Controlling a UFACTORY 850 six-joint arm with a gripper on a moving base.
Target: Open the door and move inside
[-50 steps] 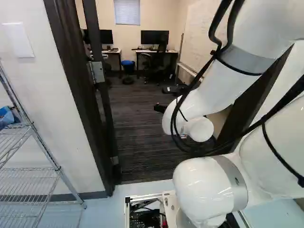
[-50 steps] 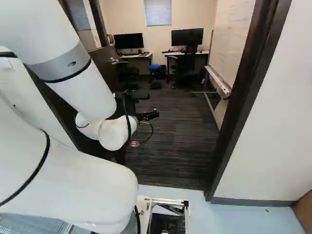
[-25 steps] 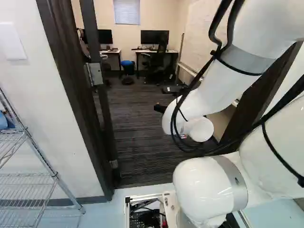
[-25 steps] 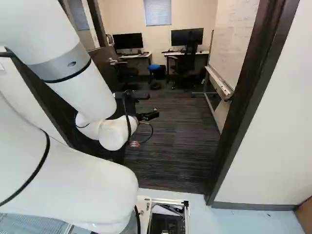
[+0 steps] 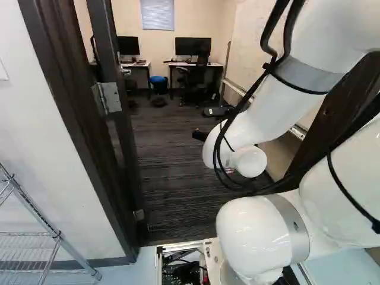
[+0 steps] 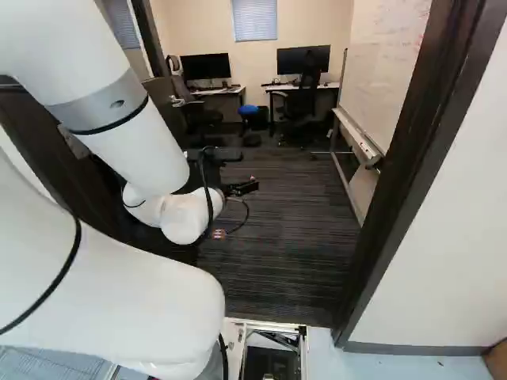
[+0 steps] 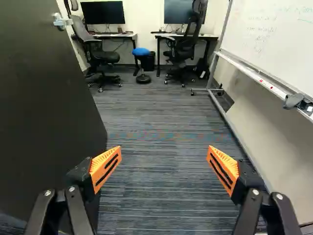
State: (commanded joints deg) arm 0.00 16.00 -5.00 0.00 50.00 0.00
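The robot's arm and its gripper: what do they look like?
The arm is glossy white, with thick rounded tubes, bulging joints and grey bands. Black cables loop along its outside. The gripper is black, with two fingers that carry bright orange, wedge-shaped pads, ribbed on one face and marked with dark slots.

In the left base view, looks from the base (image 5: pixel 178 245), behind and left of the arm (image 5: pixel 255 122), ahead and a little down through the doorway (image 6: pixel 412 174). In the right base view, faces the same way from behind and right of the arm. Sees the arm close up in both, and shares the doorway, the floor (image 6: pixel 277 245), the far desks (image 7: pixel 211 37) and the window (image 6: pixel 255 20). In the wrist view, looks along the gripper (image 6: pixel 252 186) toward the same desks, from nearer, between the door (image 7: pixel 44 112) and the whiteboard (image 7: pixel 274 44).
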